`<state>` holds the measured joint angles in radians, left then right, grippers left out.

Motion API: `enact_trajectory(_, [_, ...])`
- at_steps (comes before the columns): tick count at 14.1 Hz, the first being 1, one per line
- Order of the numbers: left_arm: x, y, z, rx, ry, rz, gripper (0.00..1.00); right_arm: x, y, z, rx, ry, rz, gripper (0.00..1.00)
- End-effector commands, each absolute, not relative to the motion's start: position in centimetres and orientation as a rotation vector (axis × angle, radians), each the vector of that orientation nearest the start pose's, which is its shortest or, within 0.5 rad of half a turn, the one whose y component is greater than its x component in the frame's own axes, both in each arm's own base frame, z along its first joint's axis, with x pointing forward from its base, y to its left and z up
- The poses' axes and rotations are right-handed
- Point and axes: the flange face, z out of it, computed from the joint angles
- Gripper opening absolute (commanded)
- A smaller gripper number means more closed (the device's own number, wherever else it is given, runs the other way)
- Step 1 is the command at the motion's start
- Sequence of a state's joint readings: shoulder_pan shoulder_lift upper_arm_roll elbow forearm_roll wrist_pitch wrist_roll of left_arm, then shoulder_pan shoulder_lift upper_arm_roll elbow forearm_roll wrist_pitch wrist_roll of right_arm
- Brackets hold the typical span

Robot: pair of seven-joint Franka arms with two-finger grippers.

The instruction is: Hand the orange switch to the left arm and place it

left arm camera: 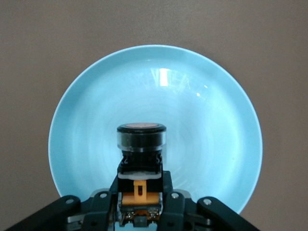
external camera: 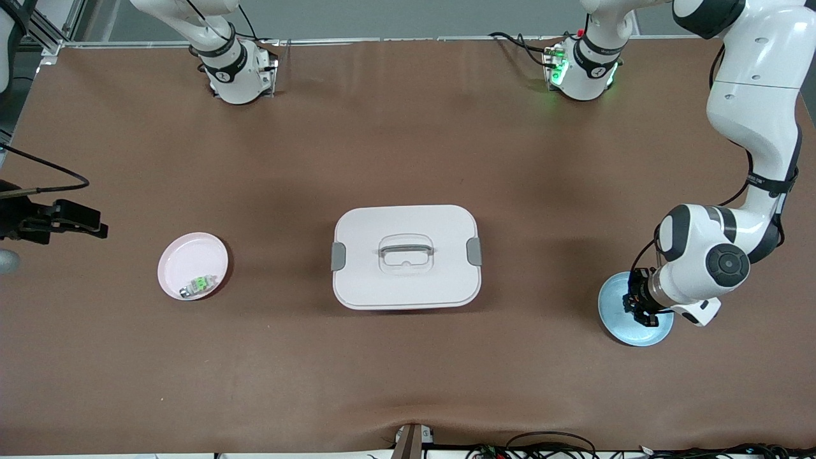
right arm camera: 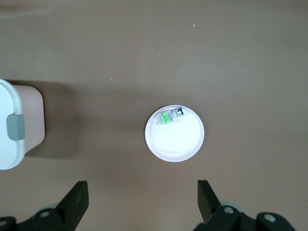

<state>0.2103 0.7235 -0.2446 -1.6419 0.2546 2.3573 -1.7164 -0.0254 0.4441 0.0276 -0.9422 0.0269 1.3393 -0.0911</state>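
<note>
My left gripper point(external camera: 641, 310) is down over the blue plate point(external camera: 613, 299) toward the left arm's end of the table. In the left wrist view the left gripper point(left arm camera: 139, 204) is shut on the orange switch point(left arm camera: 141, 144), a black cylinder with an orange part, over the middle of the blue plate point(left arm camera: 96, 120). The gripper hides the switch in the front view. My right gripper point(external camera: 95, 227) hangs open and empty at the right arm's end of the table; it shows open in its wrist view point(right arm camera: 142, 197). The white box point(external camera: 405, 256) stands mid-table between the plates.
A pink plate point(external camera: 191, 255) holds a green-and-silver switch point(external camera: 201, 284) toward the right arm's end; both show in the right wrist view, plate point(right arm camera: 175, 142) and switch point(right arm camera: 168, 117). The box's edge point(right arm camera: 9, 125) shows there too. Brown table all round.
</note>
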Motion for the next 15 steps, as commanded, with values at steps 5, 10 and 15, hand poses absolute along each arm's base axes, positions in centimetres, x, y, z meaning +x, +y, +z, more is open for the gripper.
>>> enact_trajectory(5, [68.7, 0.4, 19.3, -2.214, -2.189, -0.086, 0.08, 62.0, -0.9, 66.3, -3.135, -0.002, 0.105, 1.0])
enact_trajectory(10, [68.7, 0.5, 19.3, -2.217, -2.182, -0.09, 0.23, 60.9, -0.9, 66.2, -3.123, 0.071, 0.161, 1.0])
enact_trajectory(15, [69.0, 0.7, 20.3, -2.217, -2.199, -0.108, 1.0, 60.1, -1.2, 64.8, -3.121, 0.081, 0.194, 1.0])
